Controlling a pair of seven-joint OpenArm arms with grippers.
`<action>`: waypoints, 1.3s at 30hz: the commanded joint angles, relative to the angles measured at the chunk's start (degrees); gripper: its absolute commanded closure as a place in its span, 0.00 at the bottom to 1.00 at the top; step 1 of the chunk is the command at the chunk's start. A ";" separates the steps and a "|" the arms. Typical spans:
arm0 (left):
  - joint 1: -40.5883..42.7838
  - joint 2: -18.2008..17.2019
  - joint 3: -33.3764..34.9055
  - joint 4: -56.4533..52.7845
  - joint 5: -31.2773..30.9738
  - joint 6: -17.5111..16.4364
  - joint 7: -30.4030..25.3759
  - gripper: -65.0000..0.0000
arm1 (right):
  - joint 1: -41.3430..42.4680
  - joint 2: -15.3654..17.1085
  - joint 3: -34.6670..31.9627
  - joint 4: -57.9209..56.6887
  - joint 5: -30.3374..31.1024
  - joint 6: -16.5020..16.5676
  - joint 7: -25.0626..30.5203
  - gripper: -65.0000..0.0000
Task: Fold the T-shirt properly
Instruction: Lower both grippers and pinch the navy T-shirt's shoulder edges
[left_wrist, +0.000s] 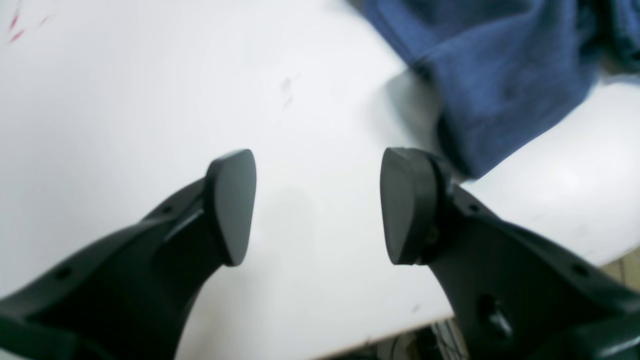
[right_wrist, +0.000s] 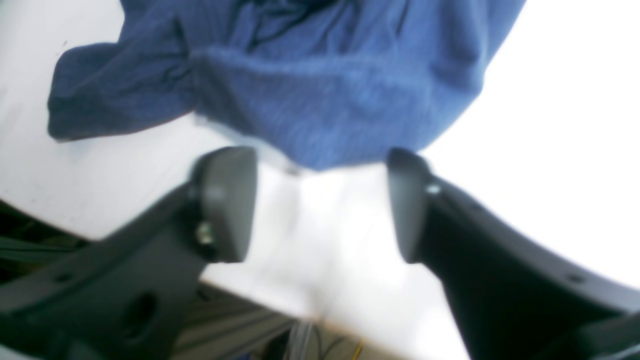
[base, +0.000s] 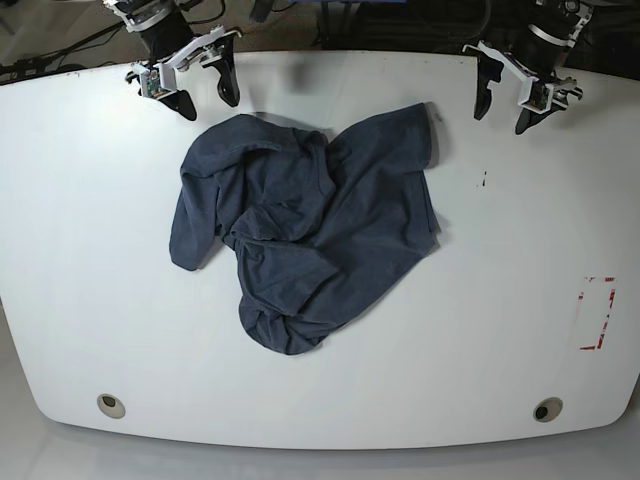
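The dark blue T-shirt (base: 305, 230) lies crumpled in a heap at the middle of the white table (base: 480, 300); no lettering shows. My left gripper (base: 503, 107) hovers open and empty near the table's far edge, right of the shirt's upper corner; in the left wrist view its fingertips (left_wrist: 318, 205) stand apart over bare table, with the shirt's edge (left_wrist: 500, 75) just beyond the right pad. My right gripper (base: 208, 98) is open and empty above the shirt's far left part. In the right wrist view (right_wrist: 322, 202) the shirt's fold (right_wrist: 320, 85) lies just ahead of the pads.
A red and white marked rectangle (base: 596, 313) sits at the table's right side. Two round holes (base: 111, 405) (base: 546, 409) lie near the front edge. A small dark mark (base: 484, 180) is on the table right of the shirt. Cables and gear lie beyond the far edge.
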 joint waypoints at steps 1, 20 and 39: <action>-0.59 -0.37 -0.54 1.06 -0.96 -1.24 0.36 0.44 | 1.60 1.73 -1.51 1.19 0.96 0.68 1.63 0.35; -0.33 -0.02 -2.03 0.79 -0.79 -1.33 0.36 0.44 | 24.10 11.40 -12.76 1.19 0.44 11.09 -17.71 0.35; -0.94 0.07 -1.59 0.79 3.26 -1.41 0.36 0.44 | 34.04 15.88 -26.04 -4.34 0.44 11.09 -33.18 0.36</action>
